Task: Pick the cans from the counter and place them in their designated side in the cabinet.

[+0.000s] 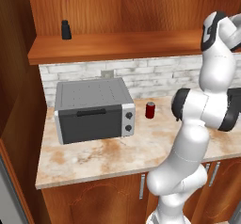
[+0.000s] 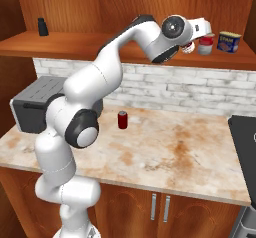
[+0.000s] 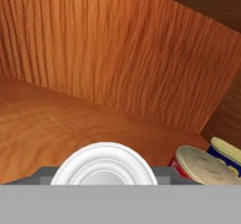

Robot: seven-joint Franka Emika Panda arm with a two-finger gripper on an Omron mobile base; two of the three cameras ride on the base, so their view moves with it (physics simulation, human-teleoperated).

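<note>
Gripper (image 2: pixel 192 44) reaching over the cabinet (image 2: pixel 90 49) shelf's right end, fingers closing on a silver-based can (image 3: pixel 103 166), red-and-white can (image 2: pixel 205 44) standing just beside.

Left base view – behind arm, looks forward and down at counter (image 1: pixel 117 155), toaster oven (image 1: pixel 94 109), cabinet (image 1: pixel 117 46). Right base view – same counter, opposite side. Hand view – close, along cabinet shelf toward back wall.
</note>
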